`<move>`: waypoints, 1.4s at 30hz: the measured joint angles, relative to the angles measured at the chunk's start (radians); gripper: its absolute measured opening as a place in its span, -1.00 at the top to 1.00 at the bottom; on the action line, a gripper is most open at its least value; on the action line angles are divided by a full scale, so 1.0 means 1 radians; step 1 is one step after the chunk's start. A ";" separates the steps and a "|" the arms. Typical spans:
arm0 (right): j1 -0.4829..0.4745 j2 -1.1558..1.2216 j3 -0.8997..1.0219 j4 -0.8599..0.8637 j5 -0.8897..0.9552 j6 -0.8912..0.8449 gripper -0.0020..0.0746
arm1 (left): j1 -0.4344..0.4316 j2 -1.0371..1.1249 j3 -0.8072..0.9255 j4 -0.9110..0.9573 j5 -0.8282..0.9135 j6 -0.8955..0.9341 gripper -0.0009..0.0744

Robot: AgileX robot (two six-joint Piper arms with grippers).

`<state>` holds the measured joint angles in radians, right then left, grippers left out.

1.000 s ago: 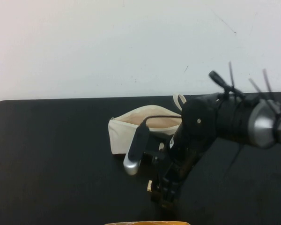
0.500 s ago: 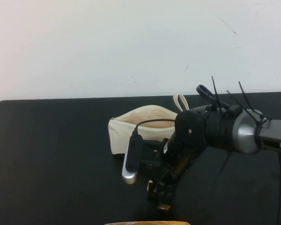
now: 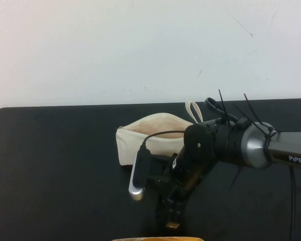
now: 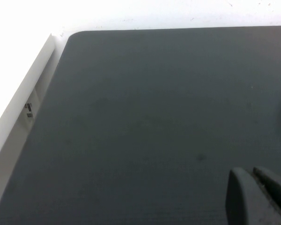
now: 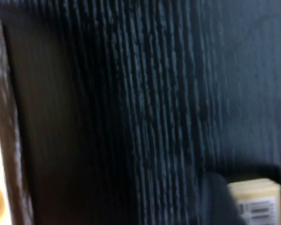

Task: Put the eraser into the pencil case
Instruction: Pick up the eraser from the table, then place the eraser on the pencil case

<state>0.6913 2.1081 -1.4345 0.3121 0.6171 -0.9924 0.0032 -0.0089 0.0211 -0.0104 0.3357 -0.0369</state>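
Note:
The cream-white pencil case (image 3: 148,136) lies on the black table (image 3: 55,165) at mid-depth, its opening upward and its loop strap (image 3: 193,109) at the right end. My right gripper (image 3: 171,220) points down at the table's front edge, in front of the case. It is shut on the tan eraser (image 3: 173,225), whose barcode label shows in the right wrist view (image 5: 255,199) beside one dark finger (image 5: 215,202). My left gripper (image 4: 247,172) is out of the high view; its fingers rest together over bare black table.
An orange object (image 3: 155,239) peeks in at the front edge, just below the right gripper. The right wrist camera (image 3: 137,175) and its cable hang in front of the case. The table's left edge meets a white surface (image 4: 18,117).
The right arm has moved down and its gripper is now close to the table. The eraser no longer lies to the left of the fingers; it now sits at the fingertips.

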 joint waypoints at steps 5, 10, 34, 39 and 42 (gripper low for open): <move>0.000 0.006 -0.026 0.000 0.033 0.000 0.42 | 0.000 0.000 0.000 0.000 0.000 0.000 0.98; 0.000 0.019 -0.154 0.000 0.184 0.014 0.42 | 0.000 0.000 0.000 0.000 0.000 0.002 0.98; -0.064 0.072 -0.710 -0.197 0.275 0.391 0.26 | 0.000 0.000 0.000 0.000 0.000 0.002 0.98; -0.078 0.088 -0.710 -0.237 0.275 0.545 -0.25 | 0.000 0.000 0.000 0.000 0.000 0.000 0.98; -0.078 0.080 -0.710 -0.253 0.284 0.556 -0.33 | 0.000 0.000 0.000 0.000 0.000 0.000 0.98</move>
<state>0.6136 2.1878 -2.1446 0.0588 0.9011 -0.4363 0.0032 -0.0089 0.0211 -0.0104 0.3357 -0.0369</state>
